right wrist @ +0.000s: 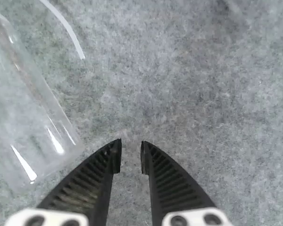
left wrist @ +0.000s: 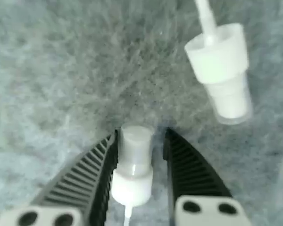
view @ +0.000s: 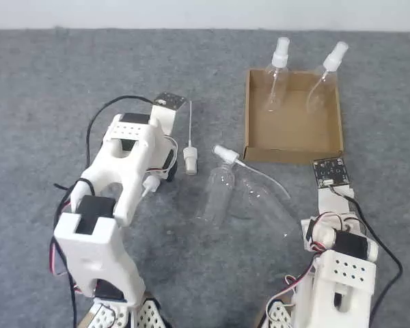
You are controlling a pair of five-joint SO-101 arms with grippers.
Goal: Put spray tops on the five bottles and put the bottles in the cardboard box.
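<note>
My left gripper (left wrist: 139,136) is part open around a white spray top (left wrist: 132,165), its tube pointing back toward the wrist; in the high view this gripper (view: 156,180) is left of the middle. A second spray top (view: 190,158) lies just beside it on the carpet. A third spray top (view: 225,154) with a long curved tube rests by two clear bottles (view: 219,191) lying flat. Two capped bottles (view: 277,78) lean in the cardboard box (view: 260,149). My right gripper (right wrist: 131,150) hovers over bare carpet beside a lying bottle (right wrist: 23,117), shut but for a narrow slit, holding nothing.
Grey carpet covers the whole table. The right arm (view: 335,266) is folded back at the near right, below the box. The left arm's black cable (view: 96,123) loops out on its left. Open carpet lies at the far left.
</note>
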